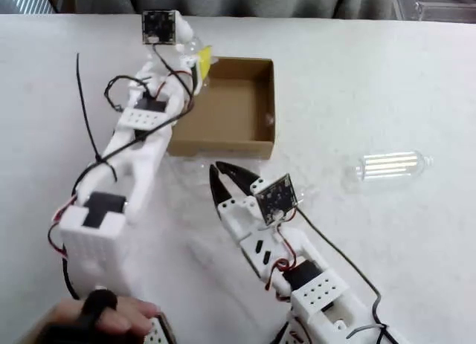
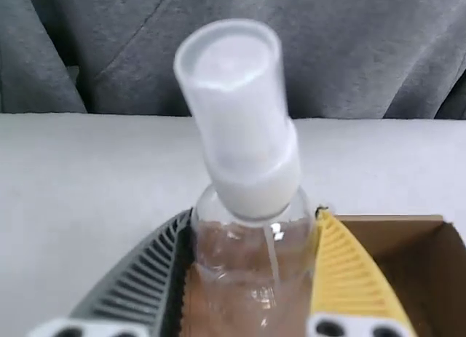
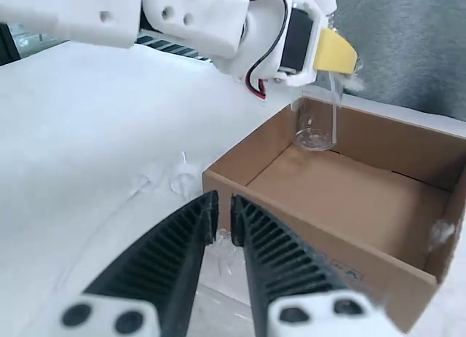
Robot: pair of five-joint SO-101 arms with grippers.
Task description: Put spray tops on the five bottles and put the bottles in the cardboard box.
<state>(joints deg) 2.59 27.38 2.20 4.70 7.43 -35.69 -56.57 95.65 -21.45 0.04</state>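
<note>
Left claw [image 2: 255, 228] clamped on a bottle [image 2: 247, 279], grey finger one side, yellow finger [image 2: 342, 271] the other, gripping the body just below the shoulder. Left wrist view is where you see the spray top [image 2: 237, 111]: white, clear overcap, seated on the neck. Dip tube visible through the clear wall.

Right wrist view adds the underside. The bottle's base [image 3: 317, 137] hangs inside the cardboard box [image 3: 342, 199] near a far corner, above the floor, not touching it. Bottle roughly upright.

High view places it: left arm stretched to the box's far left corner, claw over the rim. It also shows a second bottle [image 1: 390, 166] lying on its side on the surface [image 1: 372, 76], well off to the box's right. Clear, with bright streaks on the body; can't tell if it has a top.

Right claw [image 3: 224, 202]: black fingers at a narrow gap, nothing between them, low over the surface just in front of the box's near wall.

Clear plastic bits [image 3: 171, 180] lie on the surface by the box's near corner; can't tell what they are.
</note>
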